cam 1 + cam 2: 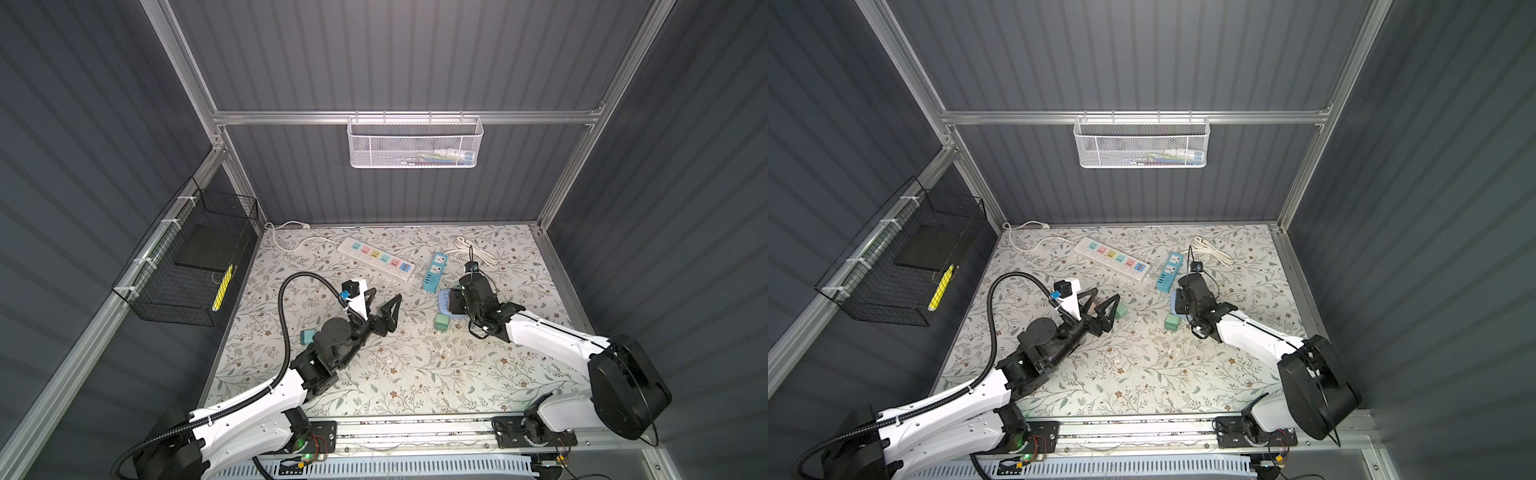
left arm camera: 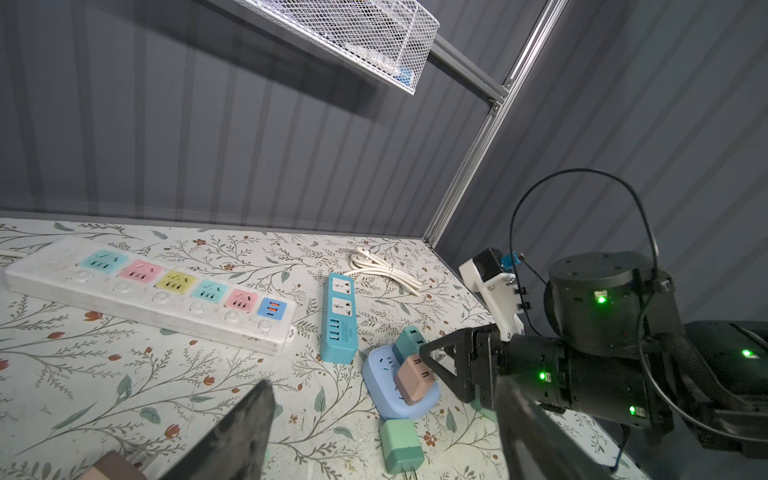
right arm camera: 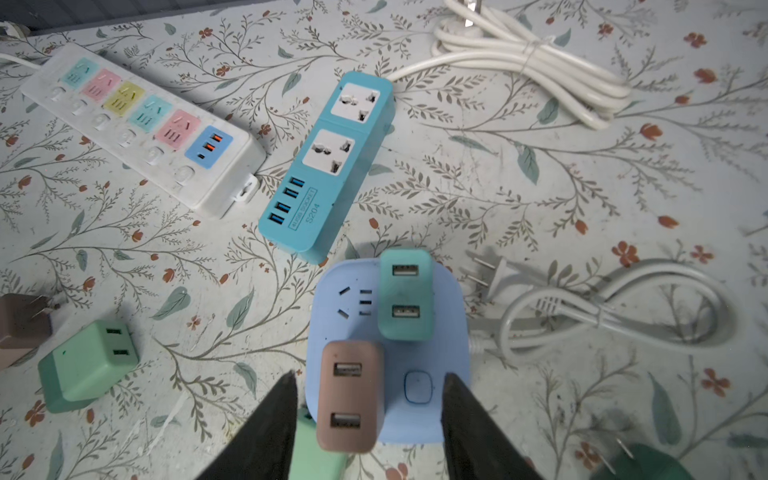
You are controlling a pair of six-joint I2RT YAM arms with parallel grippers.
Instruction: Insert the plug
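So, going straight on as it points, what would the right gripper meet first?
Probably the brown adapter plugged into the blue socket block: it sits between the open fingers of the right gripper, depth unclear.

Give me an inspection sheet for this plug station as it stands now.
Surface: floral tabletop, crowded toward the back.
Job's things: pale blue socket hub with a teal charger and a brown charger on it.
Clutter: white power strip, blue power strip, loose green charger beside the hub.
Grippers: right gripper open, jaws either side of the brown charger; left gripper open, empty.
Cables: bundled white cord at the back; looped white cord beside the hub.
Surroundings: white mesh basket on the back rail; black wire basket on the left wall.
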